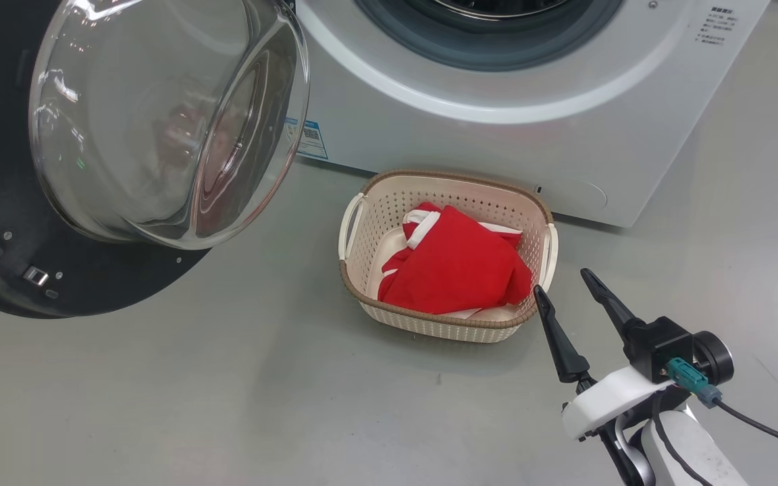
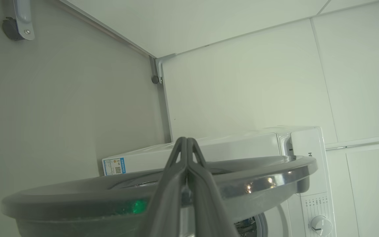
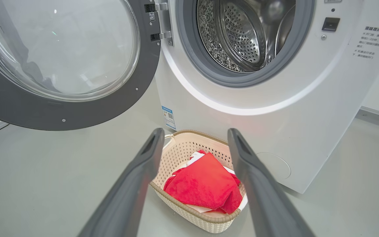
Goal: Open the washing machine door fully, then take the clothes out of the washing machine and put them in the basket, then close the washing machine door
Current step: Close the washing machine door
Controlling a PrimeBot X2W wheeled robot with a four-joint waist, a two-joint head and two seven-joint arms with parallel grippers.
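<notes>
The washing machine door (image 1: pixel 159 121) stands swung wide, its glass bowl facing you and its black ring hanging clear above the floor (image 1: pixel 227 405). In the right wrist view its hinge (image 3: pixel 161 23) sits between it and the drum (image 3: pixel 242 36), so the free edge lies off to your left and the door has to swing back rightward onto the opening. What shows of the drum looks bare, so closing reads as the step at hand.

The left tool (image 2: pixel 187 144) is the nearer one. Its fingers are pressed together with nothing between them. In its wrist view the door's dark, chrome-edged rim crosses just behind them, with the washing machine (image 1: pixel 497 142) beyond. You cannot tell from that view whether the fingers touch the rim. A push along the way they point should carry the door toward the machine.

The clothes (image 1: pixel 456 266) lie heaped in the basket (image 1: pixel 389 209), which sits on the floor just in front of the machine, below the opening and to the right of the door. It looks low enough for the door to pass over it, but watch that.

The right tool (image 1: pixel 561 280) hangs beside the basket's right end, fingers spread and empty, well apart from the door.
</notes>
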